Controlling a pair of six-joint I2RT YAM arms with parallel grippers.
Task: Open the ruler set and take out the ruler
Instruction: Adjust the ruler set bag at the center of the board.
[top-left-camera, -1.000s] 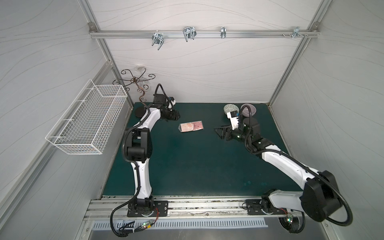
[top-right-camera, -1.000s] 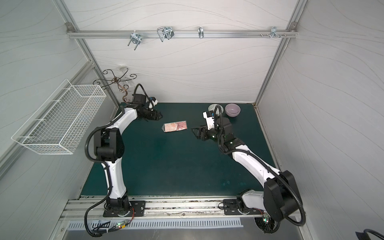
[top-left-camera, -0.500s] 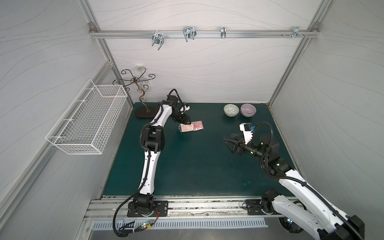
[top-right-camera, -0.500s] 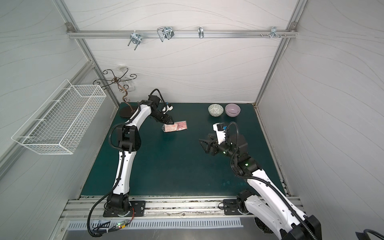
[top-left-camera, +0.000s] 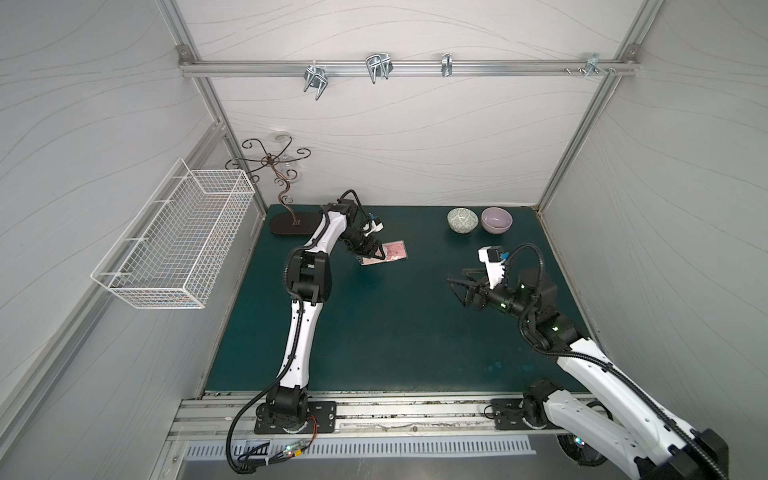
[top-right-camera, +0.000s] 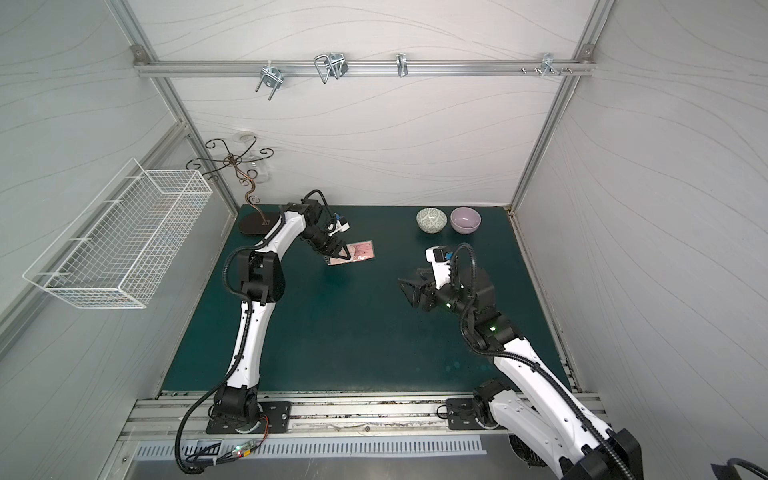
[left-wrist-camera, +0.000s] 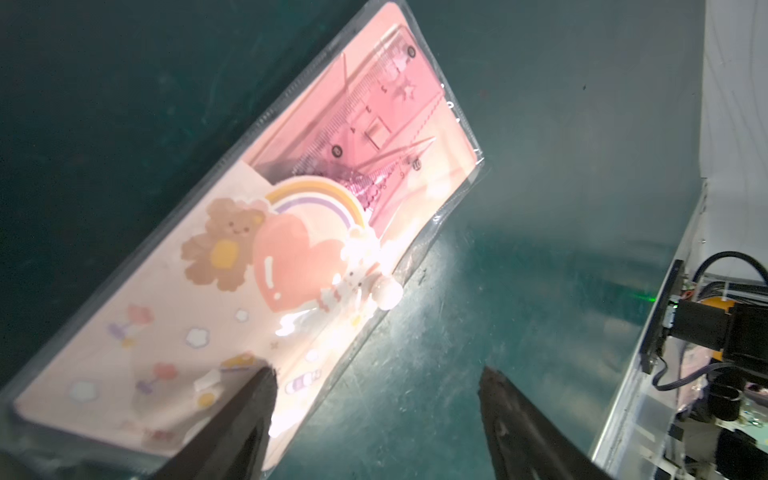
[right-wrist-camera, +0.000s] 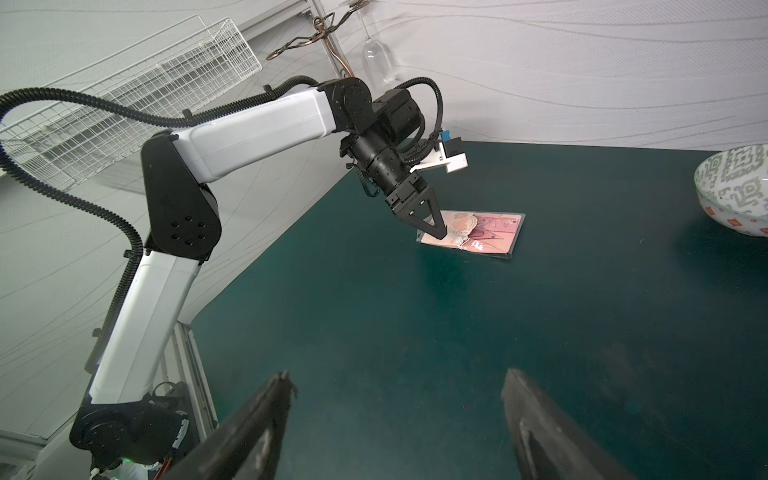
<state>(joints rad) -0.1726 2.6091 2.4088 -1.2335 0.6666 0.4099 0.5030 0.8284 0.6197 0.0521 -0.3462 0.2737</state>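
Green desk (top-left-camera: 395, 332) inside white-panelled cell. Ruler set (left-wrist-camera: 257, 257) flat near rear, unopened, ruler (left-wrist-camera: 361, 104) inside. Left pincer (left-wrist-camera: 376, 374) apart, straddling set's long edge, likely for corner grip. Right pincer (right-wrist-camera: 399, 376) apart, well clear, presumably waiting. Set's opening flap indiscernible; near end cropped in left wrist view.

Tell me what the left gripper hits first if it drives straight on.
Probably the ruler set: one finger of the open left gripper hangs over its end, the other over the mat beside it. The gap is unclear.
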